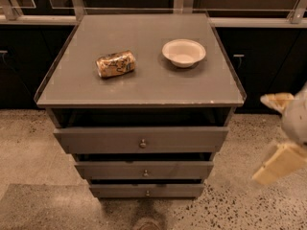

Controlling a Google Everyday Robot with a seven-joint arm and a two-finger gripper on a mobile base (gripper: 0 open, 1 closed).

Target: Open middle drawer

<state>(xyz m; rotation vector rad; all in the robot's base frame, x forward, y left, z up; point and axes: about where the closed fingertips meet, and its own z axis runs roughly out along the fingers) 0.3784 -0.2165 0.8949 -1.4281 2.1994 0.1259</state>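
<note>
The middle drawer (144, 169) is a grey flat front with a small round metal knob (145, 173), set between a wider top drawer (141, 139) and a narrower bottom drawer (147, 190). All three fronts stick out a little from the cabinet, stepped. My gripper (278, 138) is at the right edge of the camera view, to the right of the cabinet and well apart from the drawers. Its pale fingers (279, 163) stand spread, with nothing between them.
On the grey cabinet top (144, 85) lie a crushed can (115, 63) on its side and a white bowl (183, 52). Dark cupboards stand behind. Speckled floor (29, 143) surrounds the cabinet.
</note>
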